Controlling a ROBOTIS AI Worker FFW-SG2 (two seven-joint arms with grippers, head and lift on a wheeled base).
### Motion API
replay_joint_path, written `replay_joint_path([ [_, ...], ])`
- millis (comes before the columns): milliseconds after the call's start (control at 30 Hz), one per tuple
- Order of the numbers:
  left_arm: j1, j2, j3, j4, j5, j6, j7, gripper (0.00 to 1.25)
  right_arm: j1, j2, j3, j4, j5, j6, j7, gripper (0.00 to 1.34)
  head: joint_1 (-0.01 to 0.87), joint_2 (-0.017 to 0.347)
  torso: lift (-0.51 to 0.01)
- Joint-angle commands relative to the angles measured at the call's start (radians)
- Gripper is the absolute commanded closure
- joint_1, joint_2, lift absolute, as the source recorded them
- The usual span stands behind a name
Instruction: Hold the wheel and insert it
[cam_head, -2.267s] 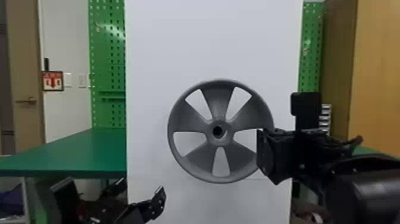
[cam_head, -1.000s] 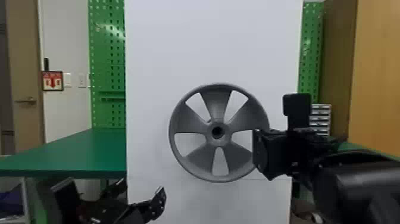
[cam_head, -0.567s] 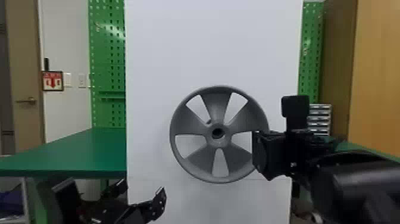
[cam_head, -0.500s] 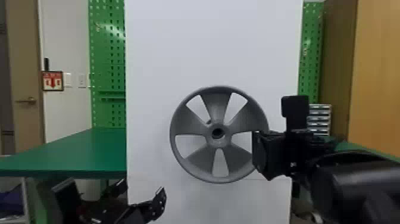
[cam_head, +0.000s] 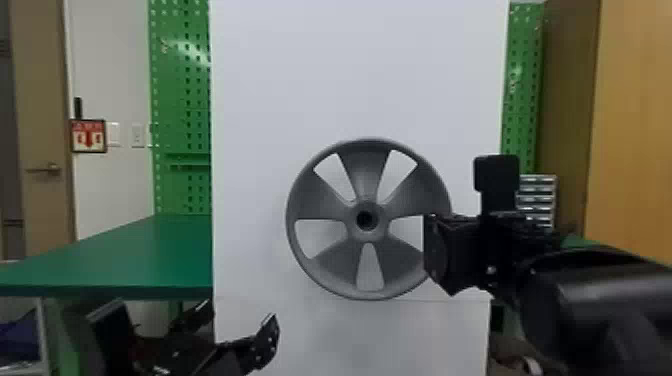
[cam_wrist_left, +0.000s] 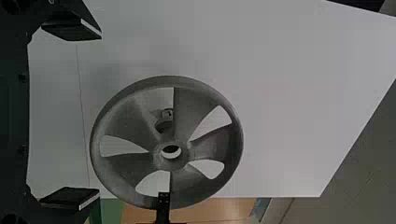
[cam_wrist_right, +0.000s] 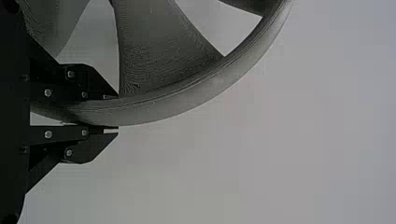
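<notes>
The grey five-spoked wheel (cam_head: 364, 175) hangs upright before the white panel, its right rim in my right gripper (cam_head: 434, 250). In the right wrist view my right gripper (cam_wrist_right: 117, 112) is shut on the rim of the wheel (cam_wrist_right: 159, 56), one finger on each side. My left gripper (cam_head: 190, 322) stands open low on the left, apart from the wheel. Facing the wheel (cam_wrist_left: 191, 105), the left gripper (cam_wrist_left: 99, 114) has nothing between its fingers in its wrist view. Through a wheel opening there, a small grey part (cam_wrist_left: 163, 125) shows behind the hub; whether they touch I cannot tell.
The tall white panel (cam_head: 350, 75) rises behind the wheel. A green table (cam_head: 130, 255) is at the left, with green pegboard (cam_head: 182, 100) beyond it. Small drawers (cam_head: 537, 195) and a wooden cabinet (cam_head: 635, 125) stand at the right.
Held by the right gripper, the wheel has moved away from the camera toward the panel. It sank slightly at first, then rose a little in the last half second. The left arm has kept still.
</notes>
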Motion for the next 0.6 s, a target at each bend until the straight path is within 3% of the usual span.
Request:
replay_joint_path([
  [0, 0.0, 0.0, 0.0, 0.0, 0.001, 0.0, 0.0, 0.1, -0.01, 0.0, 0.003, 0.009, 0.001, -0.002, 0.0, 1.13, 0.097, 0.015, -0.442],
  [567, -0.001, 0.0, 0.0, 0.0, 0.001, -0.002, 0.0, 0.1, -0.024, 0.0, 0.009, 0.059, 0.006, -0.018, 0.0, 1.13, 0.097, 0.015, -0.442],
])
